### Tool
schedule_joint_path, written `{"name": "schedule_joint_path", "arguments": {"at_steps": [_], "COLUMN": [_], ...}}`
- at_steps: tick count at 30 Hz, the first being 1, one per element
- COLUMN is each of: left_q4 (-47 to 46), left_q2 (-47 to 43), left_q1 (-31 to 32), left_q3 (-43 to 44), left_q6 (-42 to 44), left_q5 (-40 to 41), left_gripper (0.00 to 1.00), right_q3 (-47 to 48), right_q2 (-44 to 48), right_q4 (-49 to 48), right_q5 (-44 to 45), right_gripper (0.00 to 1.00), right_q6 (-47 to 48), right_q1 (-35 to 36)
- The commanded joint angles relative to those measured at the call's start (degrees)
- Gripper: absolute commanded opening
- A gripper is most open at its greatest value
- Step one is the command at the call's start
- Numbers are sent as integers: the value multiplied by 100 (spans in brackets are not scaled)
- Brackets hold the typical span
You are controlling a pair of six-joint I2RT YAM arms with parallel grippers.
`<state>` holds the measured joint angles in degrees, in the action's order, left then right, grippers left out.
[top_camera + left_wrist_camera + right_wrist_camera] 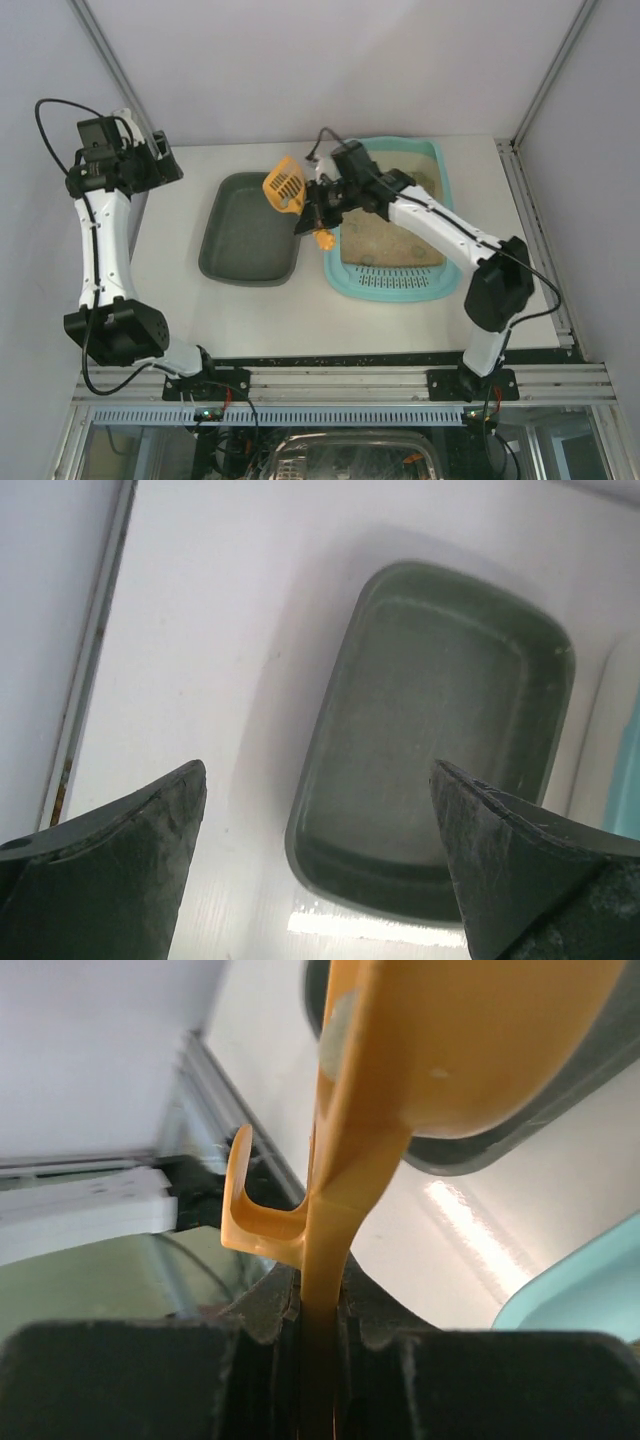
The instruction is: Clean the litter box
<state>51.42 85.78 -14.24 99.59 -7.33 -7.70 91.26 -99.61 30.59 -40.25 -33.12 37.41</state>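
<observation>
the litter box lies right of centre on the table, its grate toward the bottom of the top view and litter over the rest of its floor. just left of it, apart from it, sits a dark tray. the right gripper is clamped on the handle of an orange scoop, whose slotted head hangs over the tray's upper right rim. whether the scoop carries anything, i cannot tell. the left gripper hovers at upper left with its 2 fingers wide apart, holding nothing.

risks, as i judge them: the head sits over the rim, not the tray's middle, so a tip here could drop waste on the table between the 2 trays. the handle is thin and pinched edge-on, so it could twist in the grip.
</observation>
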Motion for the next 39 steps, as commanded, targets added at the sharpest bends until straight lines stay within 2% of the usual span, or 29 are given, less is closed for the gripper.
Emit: {"name": "schedule_joint_path", "arguments": {"at_steps": [1,7,8,12,19,22,24,26,28,32,35,36,39], "left_q4": [-386,-658,-686,-789,-903,-895,-786,-744,-842,-1028,-826,-988,-814], "left_q2": [-644,-1030,-1069,-1201,-1296,-1299,-1235,-1114,-849,92,1100,1284,1707], "left_q1": [-31,-38,-32,-28,-29,139,720,1485,2150,2845,3081,3172,3591], "left_q3": [-734,-1512,-1581,-1737,-1704,-1535,-1327,-1158,-976,-258,661,731,996], "left_q6": [259,170,151,69,26,147,446,704,653,-468,-1968,-2336,-3001], "left_q5": [33,152,198,407,446,154,209,342,325,-271,-1002,-1085,-206], "left_gripper": [96,96,96,96,95,95,95,96,97,100,100,100,100], "right_q3": [1338,3492,3614,3512,3432,3583,3244,2272,1154,-447,-1282,-1460,-1906], "right_q2": [-826,-2248,-2358,-2526,-2460,-2257,-1638,-661,362,1621,2025,2012,1961], "right_q4": [2220,3863,3941,4101,3934,4086,3937,3488,3105,3141,3098,3162,3083], "right_q5": [2042,4396,4762,6174,6803,6418,5410,4319,3584,2534,2032,1988,2073], "right_gripper": [0,0,0,0,0,0,0,0,0,0,0,0,0], "right_q6": [1392,1988,2043,2087,2161,1896,1618,1273,1116,1195,1268,1323,1379], "right_q1": [839,1746,1859,2329,2472,2288,1860,1238,588,-740,-1341,-1409,-1465]}}
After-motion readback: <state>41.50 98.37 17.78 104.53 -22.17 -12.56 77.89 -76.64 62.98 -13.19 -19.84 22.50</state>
